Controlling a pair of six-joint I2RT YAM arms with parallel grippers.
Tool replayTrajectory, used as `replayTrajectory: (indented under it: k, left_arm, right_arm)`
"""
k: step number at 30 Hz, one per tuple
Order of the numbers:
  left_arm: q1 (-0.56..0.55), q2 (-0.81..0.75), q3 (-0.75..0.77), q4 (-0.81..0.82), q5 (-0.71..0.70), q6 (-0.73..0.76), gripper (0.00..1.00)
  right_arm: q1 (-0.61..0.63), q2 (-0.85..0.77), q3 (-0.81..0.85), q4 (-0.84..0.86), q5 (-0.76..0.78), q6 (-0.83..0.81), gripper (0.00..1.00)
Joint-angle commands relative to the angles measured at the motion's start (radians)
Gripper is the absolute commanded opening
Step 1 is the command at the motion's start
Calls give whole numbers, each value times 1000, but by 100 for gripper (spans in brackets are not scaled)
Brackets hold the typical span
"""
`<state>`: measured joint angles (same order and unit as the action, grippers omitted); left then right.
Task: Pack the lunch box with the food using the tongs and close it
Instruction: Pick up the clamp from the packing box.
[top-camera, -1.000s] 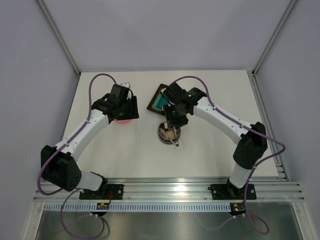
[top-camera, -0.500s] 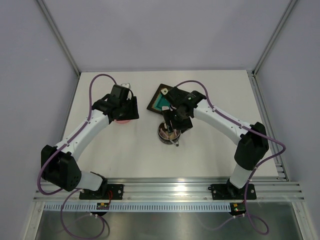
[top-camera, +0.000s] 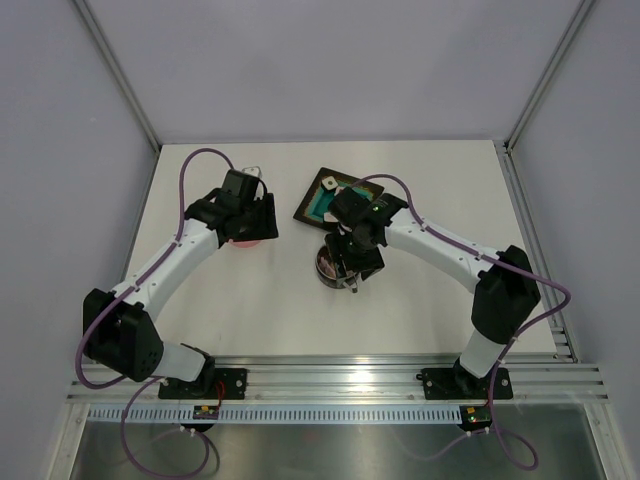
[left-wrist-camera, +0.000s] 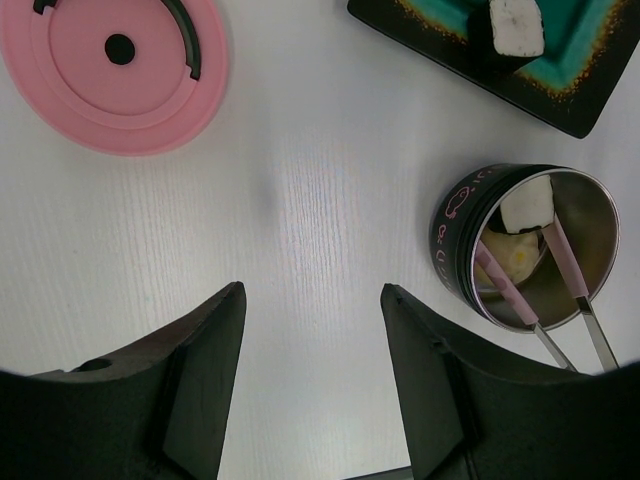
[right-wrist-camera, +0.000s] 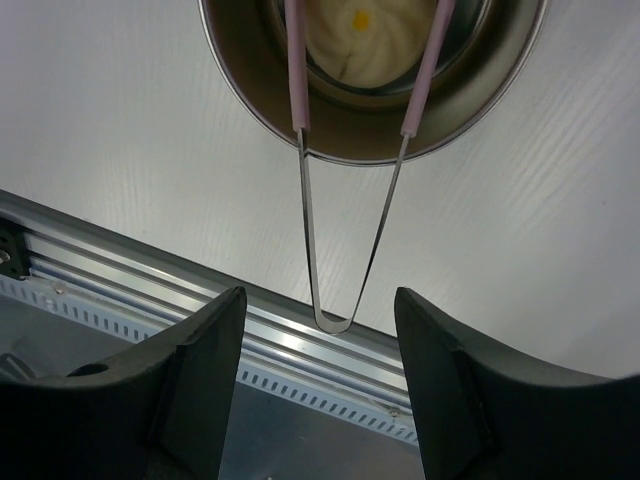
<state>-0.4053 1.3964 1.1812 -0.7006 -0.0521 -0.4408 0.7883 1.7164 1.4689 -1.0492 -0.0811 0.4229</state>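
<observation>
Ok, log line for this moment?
right gripper open, thin silvery pink-tipped tongs ungripped, tips in round steel lunch box | left gripper open near round pink lid | white food cubes on dark teal tray

Open round steel lunch box (left-wrist-camera: 450, 240) mid-table holds pale food pieces (left-wrist-camera: 527, 205) and pink-sleeved silver tongs (right-wrist-camera: 295, 70); round pink lid (left-wrist-camera: 110, 85) lies flat leftward.

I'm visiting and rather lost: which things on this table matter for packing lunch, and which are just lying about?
Job: lunch box, pink lid, tongs, food inside it, white cubes on the dark tray.
Lying about: only that tray, just a serving dish.
</observation>
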Motion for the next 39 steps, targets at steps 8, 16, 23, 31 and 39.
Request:
replayTrajectory:
  k: [8,16,23,31,39]
  left_arm:
    - [5,19,-5,42,9,13,61]
    - [5,26,-2,44,12,14,61]
    - [5,29,0,46,15,14,61]
    - [5,26,0,43,17,16,61]
    - [5,21,-3,43,14,14,61]
  right_arm:
    - [9,63,10,72,-40,1,64]
    - [9,95,24,72,-29,-6,55]
    - [9,106,16,63,12,2,56]
    - [9,92,24,68,15,14,39]
    - [9,48,62,18,21,24,28]
